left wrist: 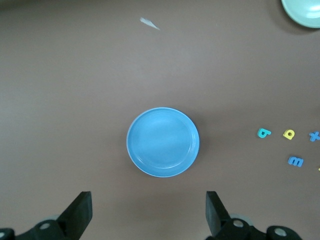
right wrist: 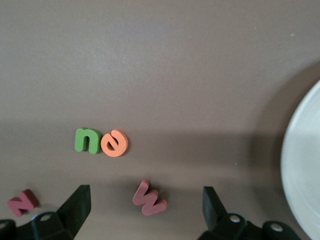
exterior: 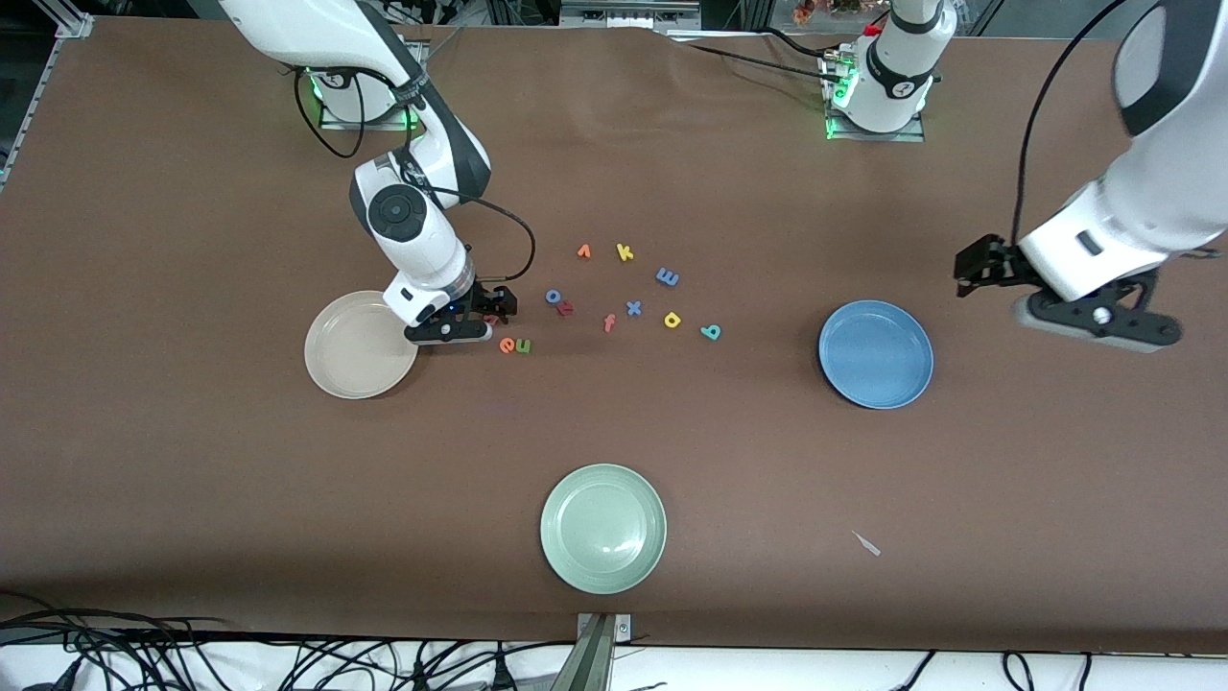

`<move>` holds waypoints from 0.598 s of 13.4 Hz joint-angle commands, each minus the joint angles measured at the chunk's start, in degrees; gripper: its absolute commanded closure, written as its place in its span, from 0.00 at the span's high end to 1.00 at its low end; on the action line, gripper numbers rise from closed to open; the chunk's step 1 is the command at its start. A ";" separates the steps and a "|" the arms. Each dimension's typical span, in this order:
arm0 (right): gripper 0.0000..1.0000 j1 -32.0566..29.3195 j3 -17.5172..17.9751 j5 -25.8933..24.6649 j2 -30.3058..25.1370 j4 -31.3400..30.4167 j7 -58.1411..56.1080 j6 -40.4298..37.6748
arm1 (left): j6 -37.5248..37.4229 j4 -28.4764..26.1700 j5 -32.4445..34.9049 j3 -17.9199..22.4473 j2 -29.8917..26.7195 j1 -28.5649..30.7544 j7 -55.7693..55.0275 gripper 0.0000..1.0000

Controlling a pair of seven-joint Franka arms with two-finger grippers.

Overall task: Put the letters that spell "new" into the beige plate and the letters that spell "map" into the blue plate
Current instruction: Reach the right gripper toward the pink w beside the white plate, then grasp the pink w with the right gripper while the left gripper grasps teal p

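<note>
Both end effectors spread: right end effector [right wrist: 142, 210] over w [right wrist: 148, 199], front-hidden; left end effector [left wrist: 148, 212] near blue plate [left wrist: 163, 142].

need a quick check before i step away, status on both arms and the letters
Right gripper open, low over the pinkish-red w beside the beige plate. Left gripper open, moving high up near the blue plate. Both plates empty, nothing blocking.

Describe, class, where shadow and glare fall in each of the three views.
Front view: the right gripper shades the table beside the beige plate; soft sheen on the green plate. Left wrist view: even light, faint gloss on the blue plate. Right wrist view: a dark band crosses the n, e and w.
</note>
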 commanded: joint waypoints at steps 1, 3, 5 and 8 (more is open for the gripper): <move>0.99 0.64 -0.20 -0.20 0.25 -1.68 1.03 2.66 | 0.03 1.27 0.22 -0.30 4.73 -2.57 -7.09 1.00; 0.99 0.73 -0.20 -0.20 0.34 -2.47 2.96 2.74 | 2.39 1.01 -1.71 -0.47 7.72 -5.56 -17.99 1.00; 0.98 1.60 -0.20 -0.20 0.42 -3.08 3.76 2.83 | 4.60 0.83 -1.72 -0.47 11.41 -8.72 -27.66 1.00; 0.95 1.69 -0.29 -0.20 1.04 -3.17 3.85 3.53 | 5.92 -0.04 -1.89 -0.74 15.46 -11.89 -40.41 1.00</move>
